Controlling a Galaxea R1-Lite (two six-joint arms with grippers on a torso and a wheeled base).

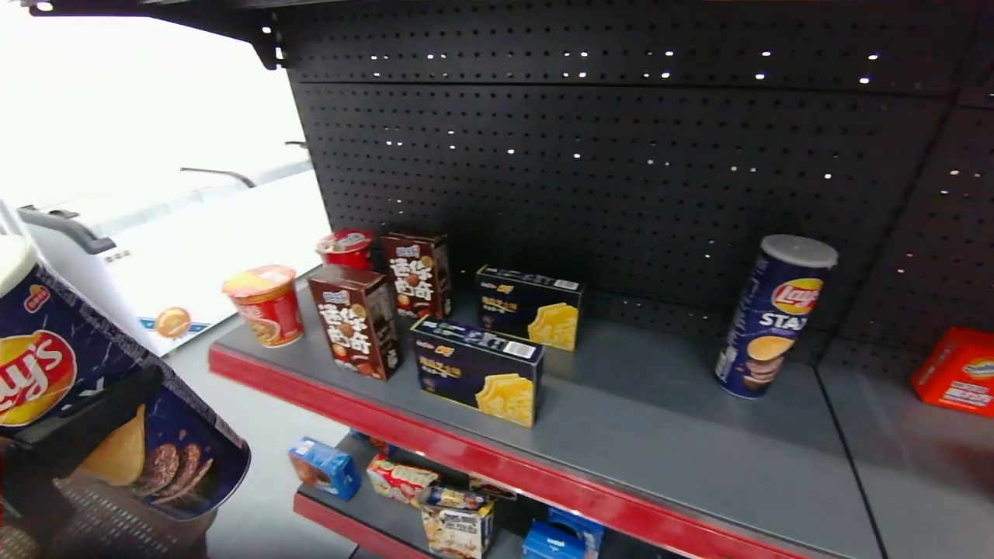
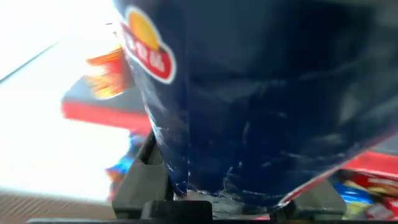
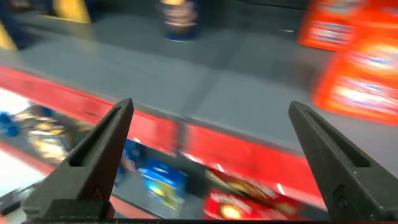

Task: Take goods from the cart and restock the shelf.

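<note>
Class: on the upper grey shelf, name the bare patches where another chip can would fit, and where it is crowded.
Widest bare patch: shelf between the navy biscuit boxes and the upright chip can. Smaller: between that can and the orange box. Crowded: the left end, with brown boxes and noodle cups.

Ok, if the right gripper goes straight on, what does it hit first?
The right gripper likely meets the bare grey shelf just behind its red front edge; depth is unclear.
</note>
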